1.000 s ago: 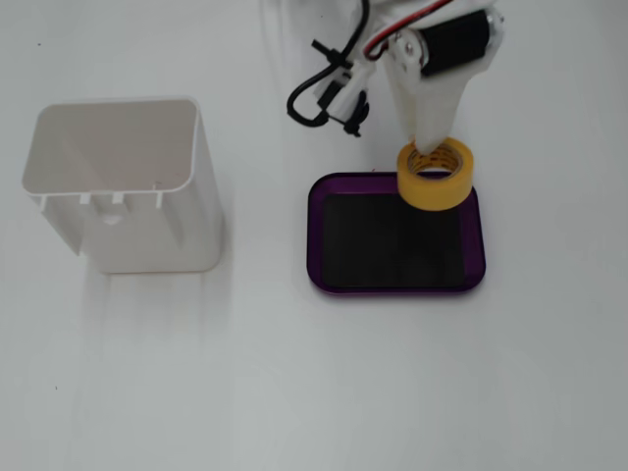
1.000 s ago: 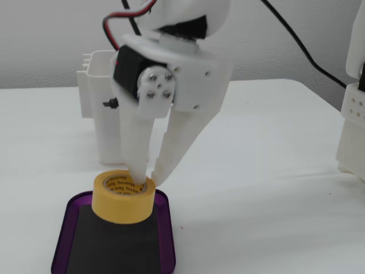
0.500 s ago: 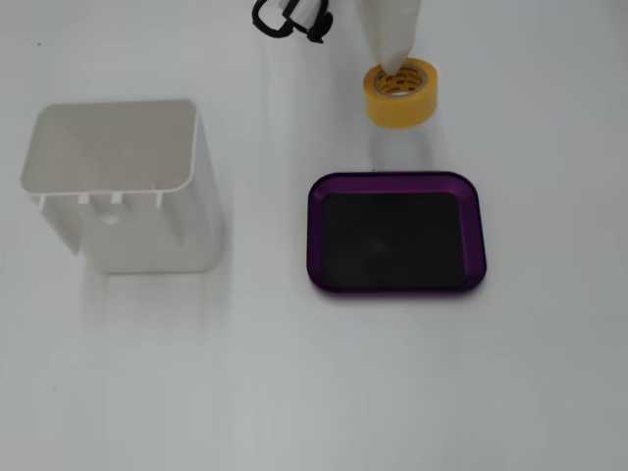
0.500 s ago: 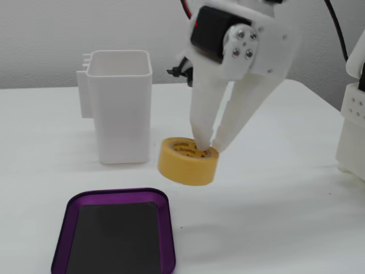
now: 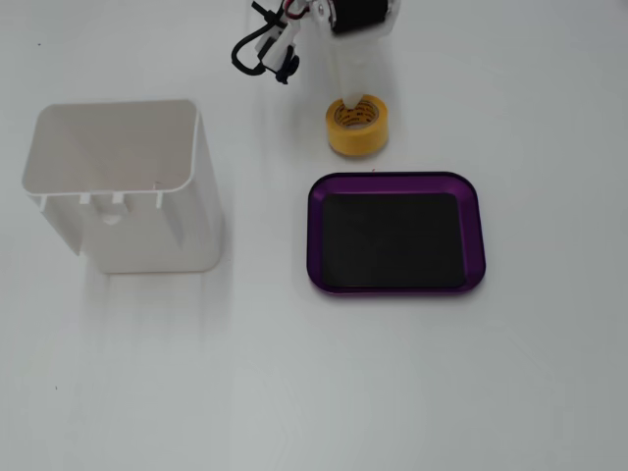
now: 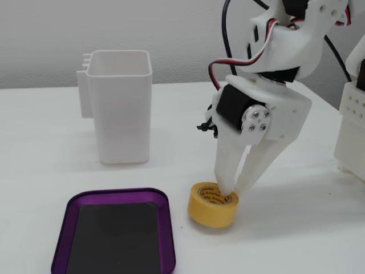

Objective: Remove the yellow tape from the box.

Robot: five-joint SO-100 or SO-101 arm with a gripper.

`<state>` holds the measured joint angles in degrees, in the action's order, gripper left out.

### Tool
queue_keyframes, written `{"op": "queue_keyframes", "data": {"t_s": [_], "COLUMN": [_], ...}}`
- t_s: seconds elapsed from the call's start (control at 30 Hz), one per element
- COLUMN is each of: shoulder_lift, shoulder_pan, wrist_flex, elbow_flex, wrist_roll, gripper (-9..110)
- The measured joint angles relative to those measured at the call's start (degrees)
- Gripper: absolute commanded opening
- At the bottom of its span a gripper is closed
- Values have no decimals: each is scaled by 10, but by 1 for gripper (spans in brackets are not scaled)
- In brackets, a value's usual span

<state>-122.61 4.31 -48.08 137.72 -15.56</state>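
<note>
The yellow tape (image 5: 358, 135) sits flat on the white table just beyond the far rim of the box (image 5: 395, 179), outside it. The box is a shallow purple tray with a black floor and holds nothing. In the low fixed view the yellow tape (image 6: 211, 206) stands to the right of the box (image 6: 114, 196). My gripper (image 6: 232, 194) comes down from above and is shut on the roll's wall, with one fingertip in the hole and the other outside. From above, the gripper (image 5: 350, 103) covers the roll's far edge.
A tall white plastic bin (image 5: 118, 186) stands on the left, seen behind the box in the low fixed view (image 6: 121, 114). A white structure (image 6: 353, 125) stands at the right edge. The arm's black cable (image 5: 257, 51) loops near its base.
The gripper carried the tape up off the box's far edge, beyond the rim, then left and down. The roll now rests on the table beside the box.
</note>
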Motion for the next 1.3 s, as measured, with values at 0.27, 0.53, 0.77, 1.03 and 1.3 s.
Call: {"op": "queue_keyframes", "data": {"t_s": [0.27,0.53,0.77,1.03,1.3], "shoulder_lift": [-15,-17,-21,-81,-215], "shoulder_pan": [0,1,2,2,1], "wrist_flex": [13,-16,-35,-60,-116], "elbow_flex": [18,18,18,19,19], "wrist_roll": [0,0,0,0,0], "gripper": [0,0,0,11,14]}}
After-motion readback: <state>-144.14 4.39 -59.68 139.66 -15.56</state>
